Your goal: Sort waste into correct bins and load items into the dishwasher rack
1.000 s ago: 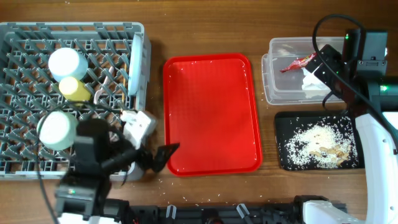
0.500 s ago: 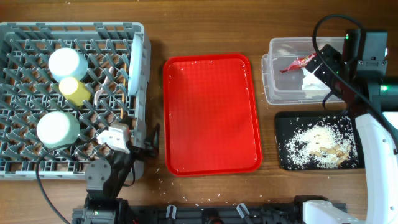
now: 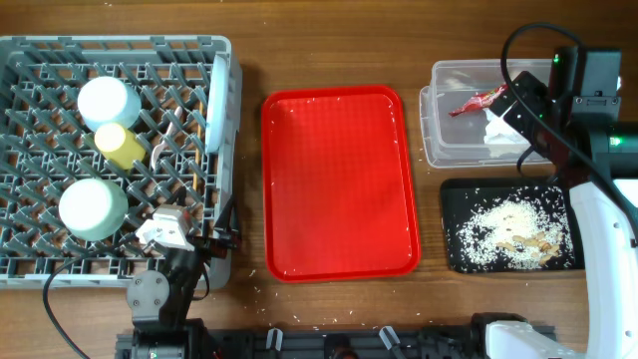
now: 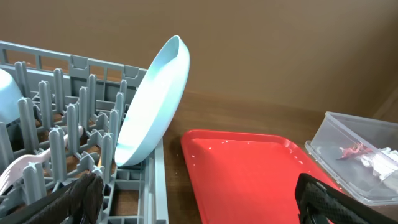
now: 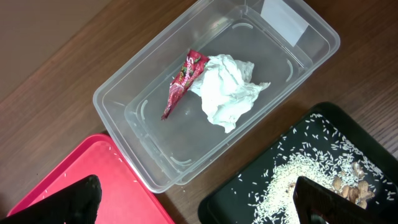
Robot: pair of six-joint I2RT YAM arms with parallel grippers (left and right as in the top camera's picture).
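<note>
Your left claw [image 4: 202,202] hung wide open and empty at the overhead's lower left, beside the large grey plastic lattice rack [image 3: 120,42]. The pale mint-blue round plate [image 4: 152,102] stood on edge, probably propped by the pegs. Your right claw [image 5: 196,202], also spread and empty, hovered over the clear rectangular plastic tub [image 5: 118,81] holding the crumpled white paper napkin [image 5: 227,90] and small red foil wrapper [image 5: 182,84]; sorted, I'd say.

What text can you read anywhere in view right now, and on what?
Wrapper: some pale print, too blurred to read.
Label on the tub: looks blank, no text visible.
Nothing else in any view carries readable words, numbers or signs.
</note>
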